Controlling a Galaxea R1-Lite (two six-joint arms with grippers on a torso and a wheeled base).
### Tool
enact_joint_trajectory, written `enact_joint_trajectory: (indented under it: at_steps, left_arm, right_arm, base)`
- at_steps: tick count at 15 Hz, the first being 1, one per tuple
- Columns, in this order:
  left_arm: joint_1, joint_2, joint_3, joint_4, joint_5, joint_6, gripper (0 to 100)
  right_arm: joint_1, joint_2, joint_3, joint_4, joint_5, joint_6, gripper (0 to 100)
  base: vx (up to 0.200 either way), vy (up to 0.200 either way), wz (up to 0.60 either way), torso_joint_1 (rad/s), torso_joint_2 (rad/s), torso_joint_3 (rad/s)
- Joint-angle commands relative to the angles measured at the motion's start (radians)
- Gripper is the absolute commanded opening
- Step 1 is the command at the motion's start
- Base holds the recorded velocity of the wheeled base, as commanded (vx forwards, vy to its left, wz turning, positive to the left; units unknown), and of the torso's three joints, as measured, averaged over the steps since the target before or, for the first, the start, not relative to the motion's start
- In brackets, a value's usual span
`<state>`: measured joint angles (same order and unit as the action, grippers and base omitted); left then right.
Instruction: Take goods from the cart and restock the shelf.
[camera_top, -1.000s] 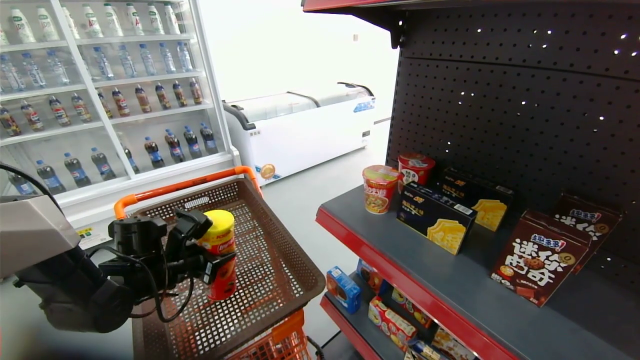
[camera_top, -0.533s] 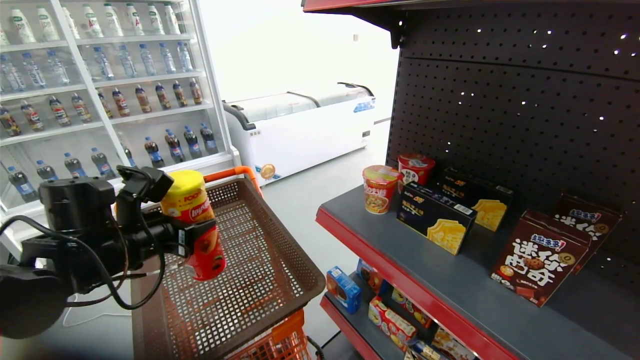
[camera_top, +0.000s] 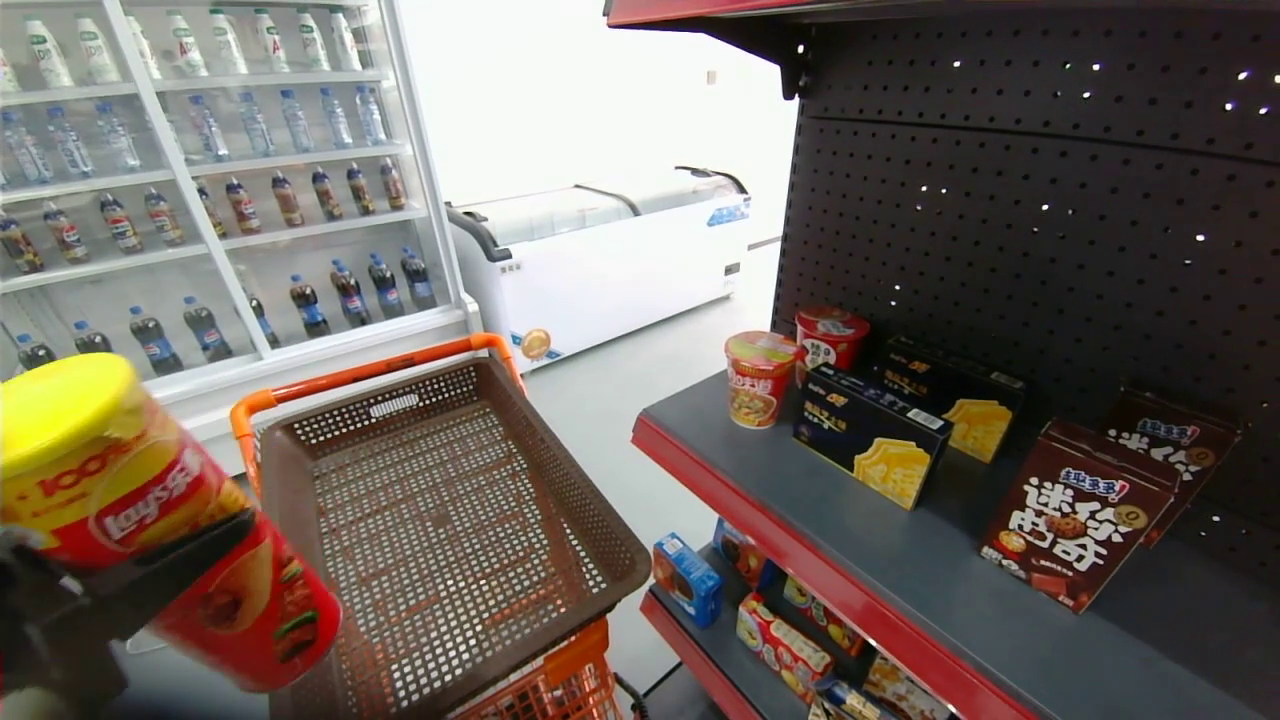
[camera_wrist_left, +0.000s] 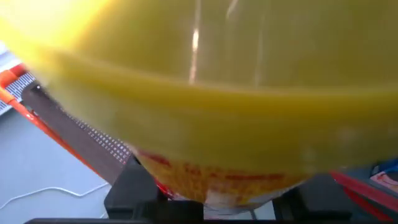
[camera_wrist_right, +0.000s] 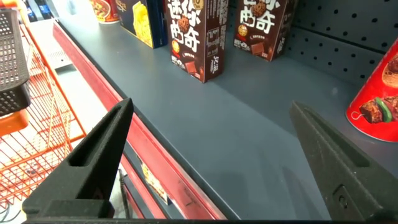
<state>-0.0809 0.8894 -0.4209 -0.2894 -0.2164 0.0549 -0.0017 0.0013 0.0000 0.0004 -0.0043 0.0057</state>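
Left gripper (camera_top: 150, 580) clamps a tilted chip can (camera_top: 110, 470) beside the cart (camera_top: 575, 500). Right gripper (camera_wrist_right: 211, 174) hangs open above the shelf (camera_wrist_right: 249, 124).

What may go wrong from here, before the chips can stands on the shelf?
1. The chips can leans in the left hand; it may slip out.
2. Swinging across to the shelf, it may knock over the cup noodles at its left end.
3. The open right hand hangs above the shelf; the arms may meet.
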Motion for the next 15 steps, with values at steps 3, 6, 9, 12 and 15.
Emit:
enact_joint_trajectory:
  at_steps: [3, 6, 9, 12, 15]
  left_arm:
    - [-0.020, -0.449, 0.172, 0.059, -0.001, -0.013, 0]
    - [-0.008, -0.526, 0.180, 0.128, 0.008, -0.009, 0]
    - [0.012, -0.678, 0.185, 0.280, 0.025, -0.007, 0]
    - [0.013, -0.718, 0.183, 0.322, 0.040, -0.007, 0]
    - [0.012, -0.718, 0.177, 0.320, 0.040, -0.009, 0]
  right_arm:
    - [0.000, 0.000, 0.000, 0.001, 0.000, 0.000, 100]
    - [0.000, 0.000, 0.000, 0.001, 0.001, 0.000, 100]
    - [0.000, 0.000, 0.000, 0.001, 0.004, -0.001, 100]
    - [0.000, 0.000, 0.000, 0.001, 0.004, -0.001, 100]
    - [0.000, 0.000, 0.000, 0.001, 0.004, -0.001, 100]
  base:
    - [0.000, 0.000, 0.00, 0.000, 0.00, 0.000]
    - [0.000, 0.000, 0.00, 0.000, 0.00, 0.000]
    - [0.000, 0.000, -0.40, 0.003, 0.00, 0.002]
    - [0.000, 0.000, -0.60, 0.006, 0.00, 0.001]
    - [0.000, 0.000, -0.60, 0.007, 0.00, 0.004]
